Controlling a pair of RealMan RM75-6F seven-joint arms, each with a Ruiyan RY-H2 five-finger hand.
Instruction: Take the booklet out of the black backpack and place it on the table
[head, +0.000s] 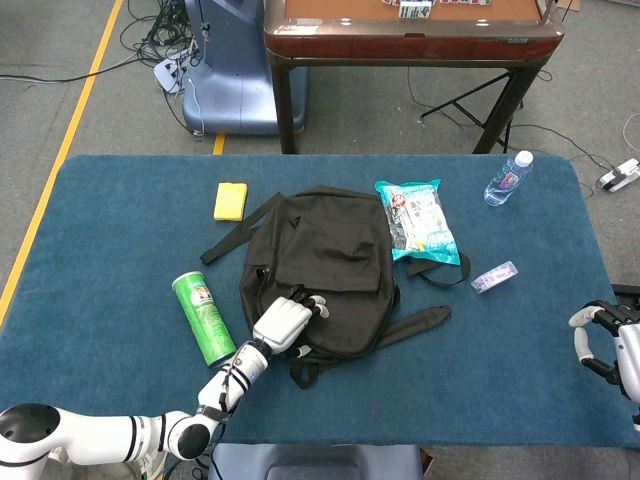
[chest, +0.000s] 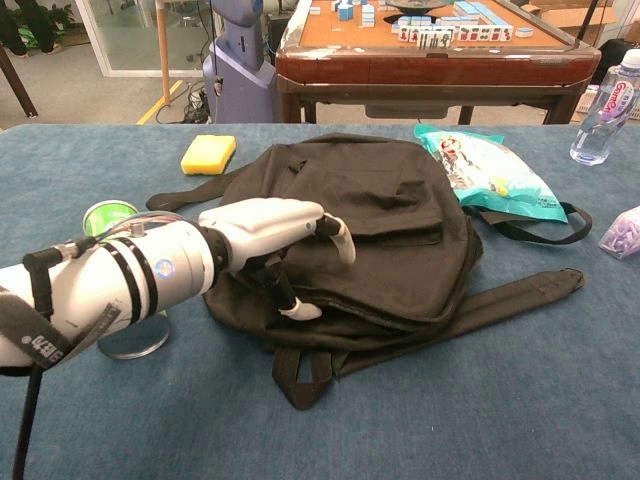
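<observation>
The black backpack (head: 325, 265) lies flat in the middle of the blue table (head: 120, 250), closed, with its straps spread out; it also fills the centre of the chest view (chest: 380, 230). No booklet shows in either view. My left hand (head: 286, 322) rests on the backpack's near left part with its fingers (chest: 335, 232) spread over the fabric and the thumb at the lower seam, holding nothing that I can see. My right hand (head: 610, 345) hovers at the table's near right edge, fingers loosely apart and empty; the chest view does not show it.
A green can (head: 203, 318) lies just left of my left forearm (chest: 120, 290). A yellow sponge (head: 230, 200) lies far left, a snack bag (head: 420, 220) against the backpack's right side, a small packet (head: 494, 277) and a water bottle (head: 508, 178) further right.
</observation>
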